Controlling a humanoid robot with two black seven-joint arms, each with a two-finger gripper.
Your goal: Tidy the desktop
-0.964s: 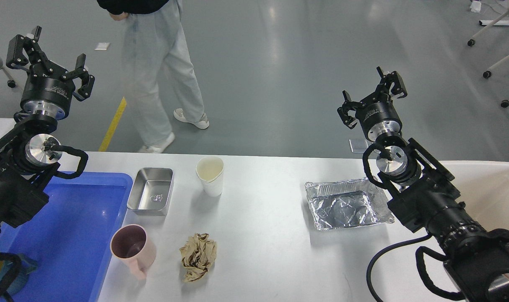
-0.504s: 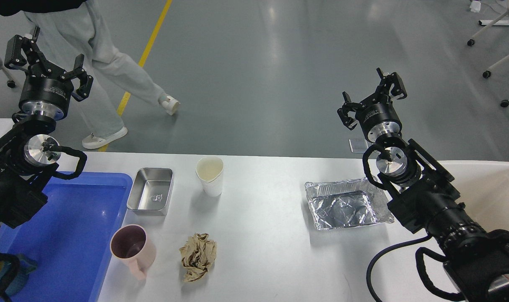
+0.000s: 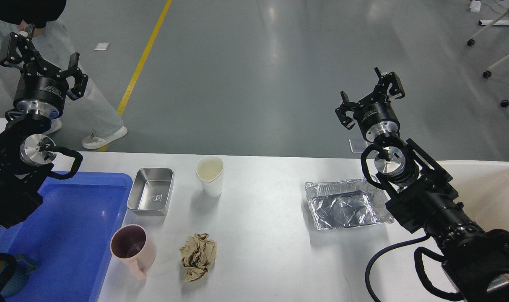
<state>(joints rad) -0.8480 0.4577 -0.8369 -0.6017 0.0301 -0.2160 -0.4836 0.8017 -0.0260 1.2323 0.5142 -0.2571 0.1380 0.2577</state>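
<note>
The white desktop [image 3: 263, 239] spans the lower half of the view. On it lie a steel rectangular tin [image 3: 150, 196], a white paper cup [image 3: 210, 175], a pink mug [image 3: 133, 249], a crumpled brown paper ball [image 3: 198, 256] and a crumpled foil tray [image 3: 345, 204]. My left gripper [image 3: 38, 52] is open and empty, raised above the far left edge. My right gripper [image 3: 370, 94] is open and empty, raised beyond the table's far edge, above the foil tray.
A blue plastic tray [image 3: 66, 235] lies at the left, with a dark teal object [image 3: 5, 277] at its near corner. A beige bin [image 3: 489, 188] stands at the right. A person [image 3: 49, 50] walks on the floor behind the left gripper.
</note>
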